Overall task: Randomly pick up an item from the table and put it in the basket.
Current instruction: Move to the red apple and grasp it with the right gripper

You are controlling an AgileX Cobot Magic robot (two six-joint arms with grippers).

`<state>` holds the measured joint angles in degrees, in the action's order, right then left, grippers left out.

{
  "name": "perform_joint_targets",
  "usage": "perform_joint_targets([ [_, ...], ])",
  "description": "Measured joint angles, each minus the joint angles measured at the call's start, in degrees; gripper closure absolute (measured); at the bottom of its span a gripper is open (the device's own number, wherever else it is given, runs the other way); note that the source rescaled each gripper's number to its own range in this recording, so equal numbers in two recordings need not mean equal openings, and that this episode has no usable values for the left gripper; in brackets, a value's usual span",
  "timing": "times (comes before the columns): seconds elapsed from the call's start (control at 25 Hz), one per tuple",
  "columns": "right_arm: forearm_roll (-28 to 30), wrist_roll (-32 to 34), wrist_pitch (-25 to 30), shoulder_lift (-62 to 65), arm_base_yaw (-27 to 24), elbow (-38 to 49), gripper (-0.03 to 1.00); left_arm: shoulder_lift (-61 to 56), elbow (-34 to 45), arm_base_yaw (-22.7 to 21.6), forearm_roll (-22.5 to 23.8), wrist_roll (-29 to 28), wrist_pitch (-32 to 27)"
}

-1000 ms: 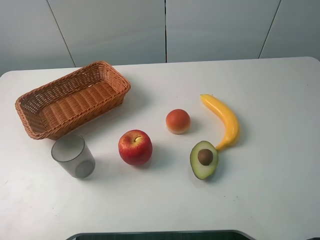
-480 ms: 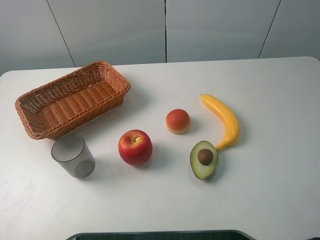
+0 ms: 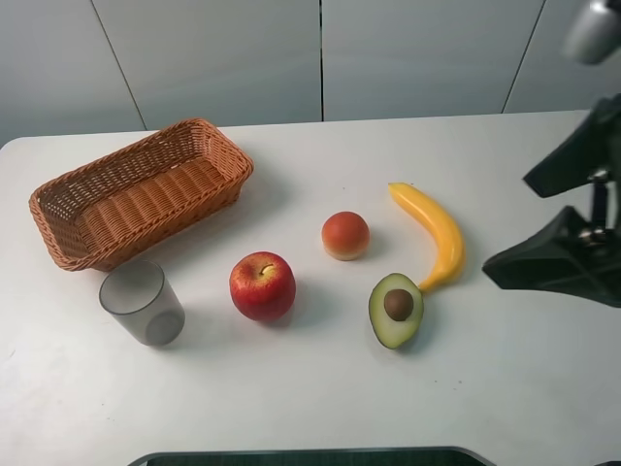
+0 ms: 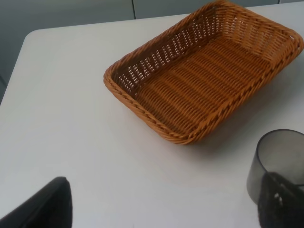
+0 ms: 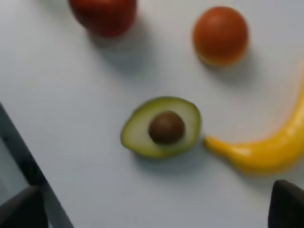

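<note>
The red apple (image 3: 262, 285) rests on the white table (image 3: 310, 398), right of a grey cup and in front of the wicker basket (image 3: 141, 189). The basket is empty; it also shows in the left wrist view (image 4: 204, 71). My right gripper (image 3: 505, 221) is open and empty, above the table's right side, right of the banana. In the right wrist view (image 5: 152, 211) the apple (image 5: 104, 14) lies far from the fingers, partly cut off at the edge. My left gripper (image 4: 161, 209) is open and empty, short of the basket, and is out of the exterior view.
A grey translucent cup (image 3: 143, 303) stands by the basket's near end, close to one left finger (image 4: 280, 202). An orange-red peach-like ball (image 3: 345, 235), a halved avocado (image 3: 396, 309) and a yellow banana (image 3: 432, 233) lie between the apple and my right gripper.
My right arm has come into the exterior view from the right edge. The objects on the table have not moved.
</note>
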<state>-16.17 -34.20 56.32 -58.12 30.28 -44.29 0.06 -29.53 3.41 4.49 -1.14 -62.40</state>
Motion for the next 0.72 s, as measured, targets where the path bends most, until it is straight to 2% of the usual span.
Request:
perform_joint_targets([
  [0.12, 0.85, 0.71, -2.27, -7.74, 7.33, -3.26, -0.01, 0.0, 0.0, 0.0, 0.0, 0.0, 0.0],
  [0.36, 1.83, 1.04, -2.87, -22.49, 15.61, -12.13, -0.01, 0.0, 0.0, 0.0, 0.0, -0.13, 0.0],
  [0.56, 2.76, 0.71, -3.01, -34.39, 20.33, -21.5, -0.01, 0.0, 0.0, 0.0, 0.0, -0.13, 0.0],
  [0.72, 4.54, 0.3, -3.01, -42.75, 21.73, -28.43, -0.01, 0.0, 0.0, 0.0, 0.0, -0.13, 0.0],
])
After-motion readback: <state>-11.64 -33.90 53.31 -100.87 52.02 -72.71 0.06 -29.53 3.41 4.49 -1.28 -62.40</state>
